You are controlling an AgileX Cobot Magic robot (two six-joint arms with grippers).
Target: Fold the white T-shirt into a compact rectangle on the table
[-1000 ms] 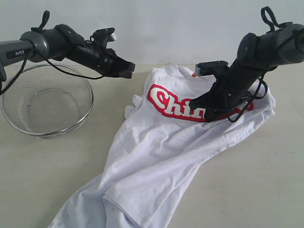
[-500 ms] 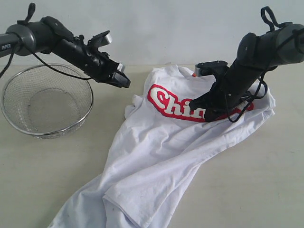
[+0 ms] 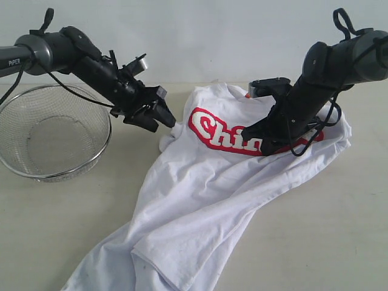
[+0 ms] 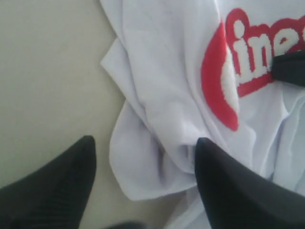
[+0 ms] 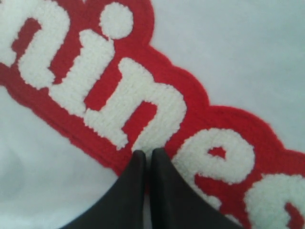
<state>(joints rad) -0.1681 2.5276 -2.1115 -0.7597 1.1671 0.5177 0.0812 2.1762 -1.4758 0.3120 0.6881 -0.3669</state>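
The white T-shirt (image 3: 200, 194) lies crumpled and skewed on the table (image 3: 73, 218), its red lettering (image 3: 209, 130) facing up. My left gripper (image 3: 161, 116) hovers open at the shirt's left sleeve. In the left wrist view its fingers (image 4: 71, 181) straddle a rounded fold of the white T-shirt (image 4: 143, 171), one over bare table, one over cloth. My right gripper (image 3: 267, 145) is shut, its tips resting on the lettering. In the right wrist view the right gripper (image 5: 150, 153) sits on the fuzzy red and white lettering (image 5: 119, 95). Its arm hides the lettering's end.
A round wire-mesh basket (image 3: 51, 136) stands at the left, under the left arm. The shirt's hem runs off the lower edge of the exterior view. Bare table shows at front left and at front right (image 3: 327, 230). A pale wall backs the table.
My left gripper has swung down and right toward the shirt's sleeve and opened from shut. The basket sits slightly further left. The right arm and shirt have not moved.
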